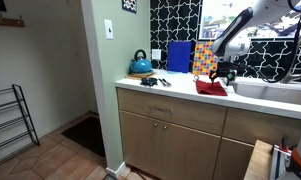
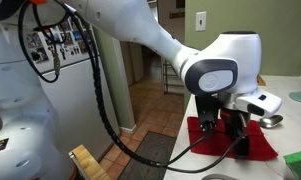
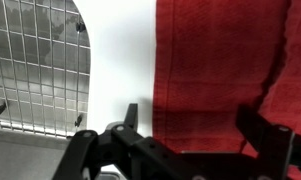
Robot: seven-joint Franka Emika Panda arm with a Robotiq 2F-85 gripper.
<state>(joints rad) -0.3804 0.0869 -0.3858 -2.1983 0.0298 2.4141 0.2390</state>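
Observation:
A red cloth (image 1: 211, 88) lies mostly flat on the white countertop (image 1: 175, 88) beside the sink. It also shows in an exterior view (image 2: 203, 131) and fills the right of the wrist view (image 3: 220, 60). My gripper (image 1: 223, 72) hangs just above the cloth, pointing down; it also shows in an exterior view (image 2: 231, 138). In the wrist view the gripper (image 3: 195, 125) has its fingers spread wide, one over the cloth's left edge and one over a fold at the right. It holds nothing.
A sink (image 1: 268, 90) with a wire rack (image 3: 35, 65) lies beside the cloth. A blue kettle (image 1: 140, 65), a blue board (image 1: 179, 56), a colourful board (image 1: 204, 57) and small utensils (image 1: 155, 81) stand on the counter. A metal rack (image 1: 10, 120) stands on the floor.

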